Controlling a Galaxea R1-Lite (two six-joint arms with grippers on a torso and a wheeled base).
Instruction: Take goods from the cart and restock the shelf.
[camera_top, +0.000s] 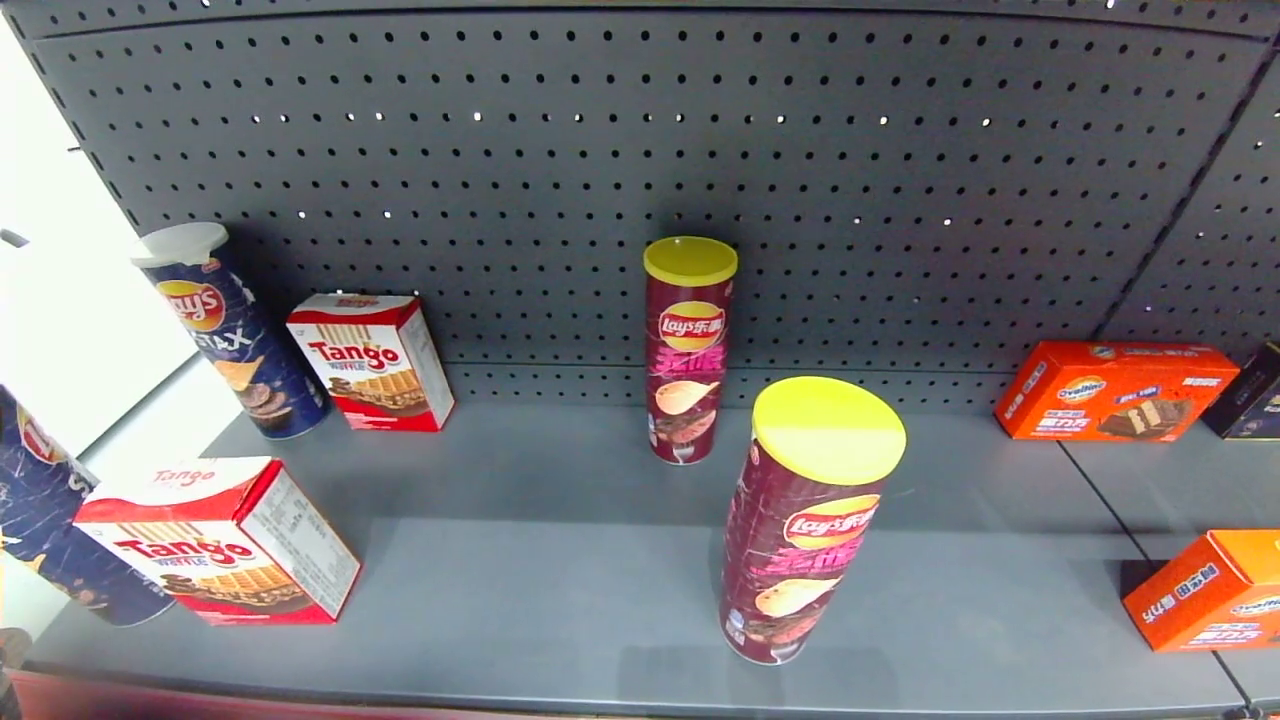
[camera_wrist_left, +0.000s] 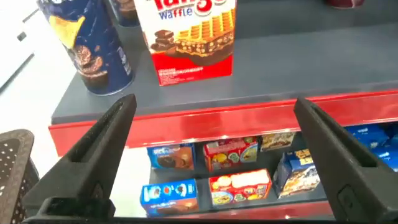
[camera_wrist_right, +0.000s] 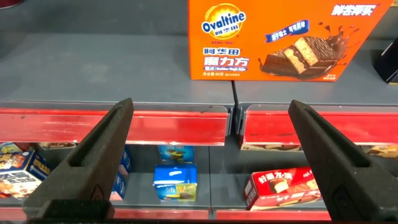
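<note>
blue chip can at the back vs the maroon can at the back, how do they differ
The blue chip can has a whitish lid; the maroon can has a yellow one. The blue chip can stands beside a red wafer box at the left; the maroon can stands apart near the middle. Both are upright tubes.

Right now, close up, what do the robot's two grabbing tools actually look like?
They are a matching pair. The left tool and the right tool each have two long, matte black fingers, wedge-shaped, thick at the base and narrowing to blunt tips, with plain flat faces.
</note>
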